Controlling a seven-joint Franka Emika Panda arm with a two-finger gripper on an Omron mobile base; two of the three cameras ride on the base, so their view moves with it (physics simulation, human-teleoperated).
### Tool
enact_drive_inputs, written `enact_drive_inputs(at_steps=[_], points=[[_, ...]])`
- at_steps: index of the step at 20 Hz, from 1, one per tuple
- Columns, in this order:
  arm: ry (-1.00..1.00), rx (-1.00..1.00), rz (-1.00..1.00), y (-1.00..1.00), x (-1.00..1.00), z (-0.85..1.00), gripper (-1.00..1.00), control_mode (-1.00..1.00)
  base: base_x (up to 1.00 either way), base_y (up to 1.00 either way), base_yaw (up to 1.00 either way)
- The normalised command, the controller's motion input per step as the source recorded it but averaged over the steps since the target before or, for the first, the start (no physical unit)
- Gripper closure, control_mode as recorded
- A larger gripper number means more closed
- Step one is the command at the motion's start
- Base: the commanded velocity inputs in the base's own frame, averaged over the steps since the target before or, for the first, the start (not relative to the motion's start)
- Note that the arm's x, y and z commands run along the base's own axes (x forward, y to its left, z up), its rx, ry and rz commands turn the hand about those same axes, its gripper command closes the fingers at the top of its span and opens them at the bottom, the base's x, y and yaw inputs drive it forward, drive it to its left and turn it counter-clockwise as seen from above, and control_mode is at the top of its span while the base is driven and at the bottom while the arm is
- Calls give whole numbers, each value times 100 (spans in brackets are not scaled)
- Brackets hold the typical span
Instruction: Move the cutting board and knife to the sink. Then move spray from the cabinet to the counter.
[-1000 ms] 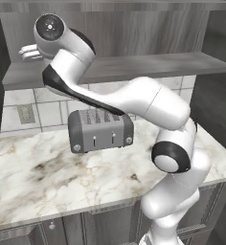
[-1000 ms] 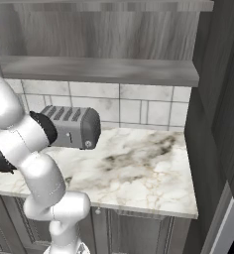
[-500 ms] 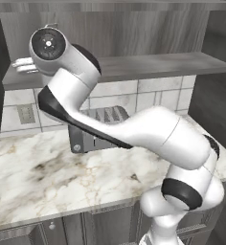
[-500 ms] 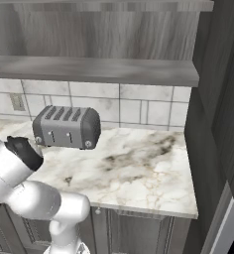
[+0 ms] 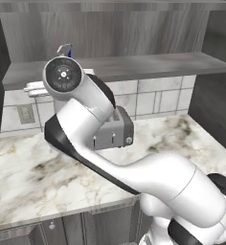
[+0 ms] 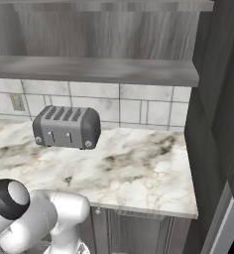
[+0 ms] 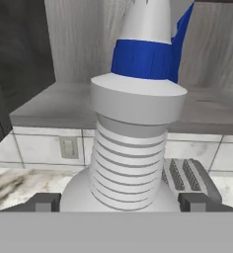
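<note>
One unlabelled spray (image 7: 135,123) between pincer (image 7: 119,201) fingertips.

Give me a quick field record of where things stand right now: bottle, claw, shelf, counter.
spray bottle: ribbed grey neck close in front of the hand camera, blue-and-white nozzle above; nozzle tip also peeks over the arm in the left base view
claw: closed, one dark finger tip on each side of the bottle's shoulder
held: yes, the fingers grip the bottle
shelf: plain grey, above the tiled wall
counter: white marble-look
toaster: grey four-slot, standing on the counter against the tiles
</note>
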Motion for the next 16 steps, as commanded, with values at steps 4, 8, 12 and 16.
enact_drive_inputs(at_steps=[4,8,12,16], points=[[-6,0,-1,-21,-2,-76,100,-100,0,0,0],[-5,0,0,-10,0,-69,100,-100,0,0,0],[-1,0,0,0,0,-59,100,-100,0,0,0],[0,0,0,0,0,-60,100,-100,0,0,0]])
